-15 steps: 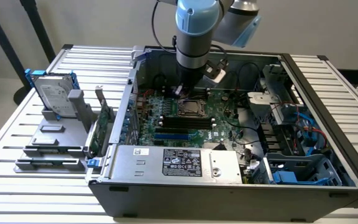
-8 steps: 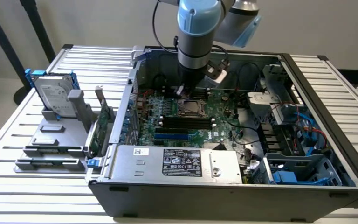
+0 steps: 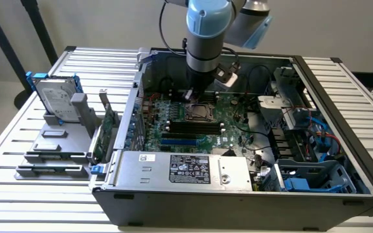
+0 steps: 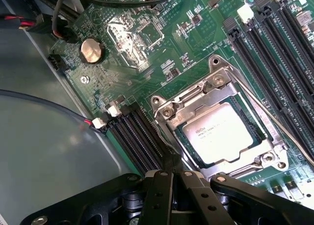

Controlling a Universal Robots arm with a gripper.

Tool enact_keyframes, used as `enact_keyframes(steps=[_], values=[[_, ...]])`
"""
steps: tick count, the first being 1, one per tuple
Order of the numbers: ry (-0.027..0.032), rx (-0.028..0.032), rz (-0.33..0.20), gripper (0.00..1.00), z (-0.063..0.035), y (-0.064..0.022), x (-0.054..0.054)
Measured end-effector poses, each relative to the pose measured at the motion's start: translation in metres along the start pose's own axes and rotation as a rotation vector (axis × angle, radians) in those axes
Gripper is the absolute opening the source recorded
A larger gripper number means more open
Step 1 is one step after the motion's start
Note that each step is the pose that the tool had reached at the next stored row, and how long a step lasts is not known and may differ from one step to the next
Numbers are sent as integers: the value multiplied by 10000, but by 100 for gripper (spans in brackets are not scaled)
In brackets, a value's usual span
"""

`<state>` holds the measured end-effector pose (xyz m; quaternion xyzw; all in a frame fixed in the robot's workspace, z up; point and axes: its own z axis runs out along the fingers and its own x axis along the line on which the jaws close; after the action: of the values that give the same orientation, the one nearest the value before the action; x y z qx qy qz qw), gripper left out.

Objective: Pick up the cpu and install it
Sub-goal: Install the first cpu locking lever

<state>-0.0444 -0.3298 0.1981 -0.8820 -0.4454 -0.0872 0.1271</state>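
1. Black gripper [image 4: 172,178] fingers are seen pressed fully together at the near edge of the wrist view, with nothing held between them
2. Small flat square cpu [image 4: 224,132] with a shiny silver-grey top is seated in the metal socket frame [image 4: 214,81] on the green motherboard [image 4: 147,48], just beside the fingertips
3. Open computer case [image 3: 238,196] is entered from above by the arm

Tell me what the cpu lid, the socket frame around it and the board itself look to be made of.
The cpu: a matte silver-grey metal lid, by its dull even sheen and printed lettering. The socket frame: bright bare metal, probably steel, by its sharp reflections and screw heads. The motherboard: green laminate with a glossy coating, by its traces and soldered parts. The gripper is black, matte, material unclear.
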Motion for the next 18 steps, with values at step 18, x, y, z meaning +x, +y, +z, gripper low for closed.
enact_keyframes(steps=[18], values=[[-93,-67,-4,11,35,94,57]])
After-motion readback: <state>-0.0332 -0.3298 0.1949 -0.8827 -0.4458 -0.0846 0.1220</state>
